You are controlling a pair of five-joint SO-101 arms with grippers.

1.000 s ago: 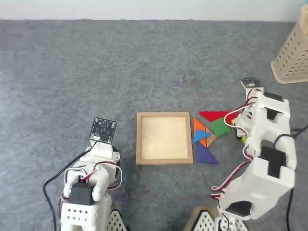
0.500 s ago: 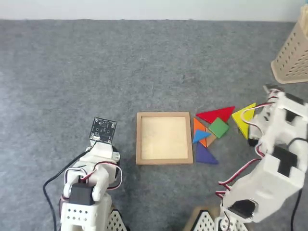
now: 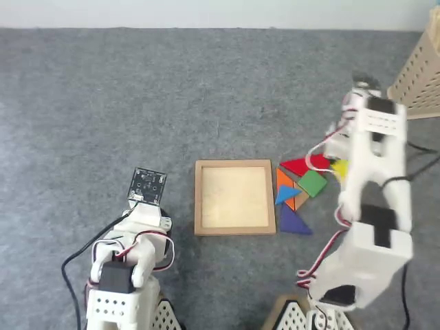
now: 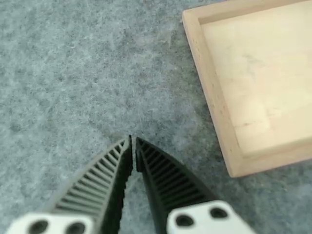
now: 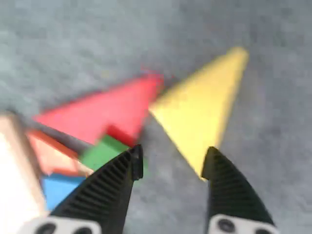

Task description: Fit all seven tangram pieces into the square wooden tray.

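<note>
Yellow triangle (image 5: 204,112): likely light, stiff, thin on grey tabletop (image 3: 137,89); pinch across flat edges. Right claw (image 5: 174,151) apart over it; left claw (image 4: 132,141) together near wooden tray (image 4: 209,92).

The tray (image 3: 198,199) lies open from above, with bare grey table (image 3: 137,89) to its left and beyond it. Just beside its right rim the coloured pieces (image 3: 287,196) crowd together, and the right arm (image 3: 375,137) stands over the yellow piece (image 5: 204,117). A slotted basket (image 3: 418,75) blocks the far right corner
</note>
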